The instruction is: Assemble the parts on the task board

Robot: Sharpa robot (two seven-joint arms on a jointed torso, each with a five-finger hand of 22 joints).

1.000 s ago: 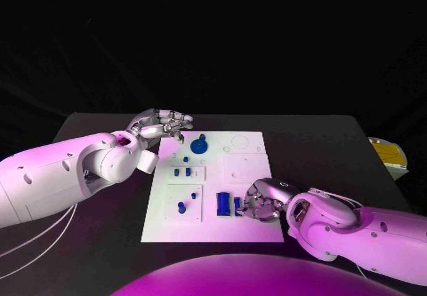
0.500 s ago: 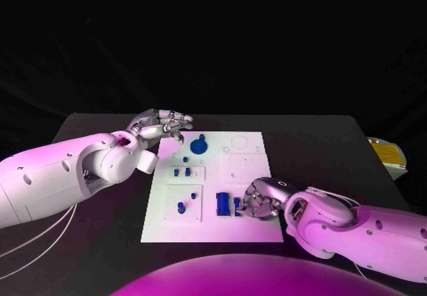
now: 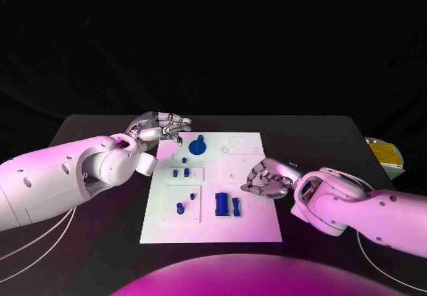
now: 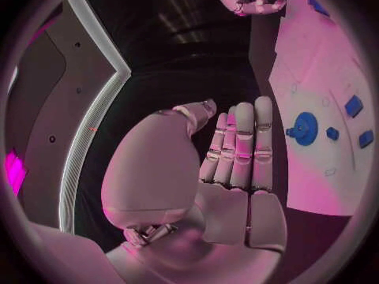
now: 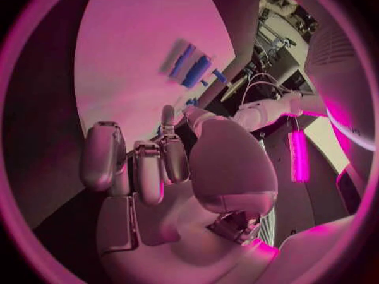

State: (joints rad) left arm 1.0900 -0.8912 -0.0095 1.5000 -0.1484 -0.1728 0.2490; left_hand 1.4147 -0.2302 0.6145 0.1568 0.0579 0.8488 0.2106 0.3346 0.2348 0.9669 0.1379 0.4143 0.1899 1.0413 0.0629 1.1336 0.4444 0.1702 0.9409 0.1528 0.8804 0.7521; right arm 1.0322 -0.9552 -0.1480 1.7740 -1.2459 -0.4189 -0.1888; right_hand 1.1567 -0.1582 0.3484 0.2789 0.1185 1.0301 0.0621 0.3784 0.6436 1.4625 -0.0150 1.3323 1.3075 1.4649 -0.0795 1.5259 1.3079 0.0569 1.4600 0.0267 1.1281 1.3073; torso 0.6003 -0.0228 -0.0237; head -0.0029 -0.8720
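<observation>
On black table (image 3: 320,135), white task board (image 3: 253,216), dark room beyond.

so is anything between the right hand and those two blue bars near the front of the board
Nothing visible. The right hand hangs over the board, up and to the right of the two blue bars, holding nothing. Bare white board lies between them. The left hand is off at the board's far left corner.

Magenta light falls from above on the task board (image 3: 213,185); the background is black, and wrist views bend strongly at the rim.
</observation>
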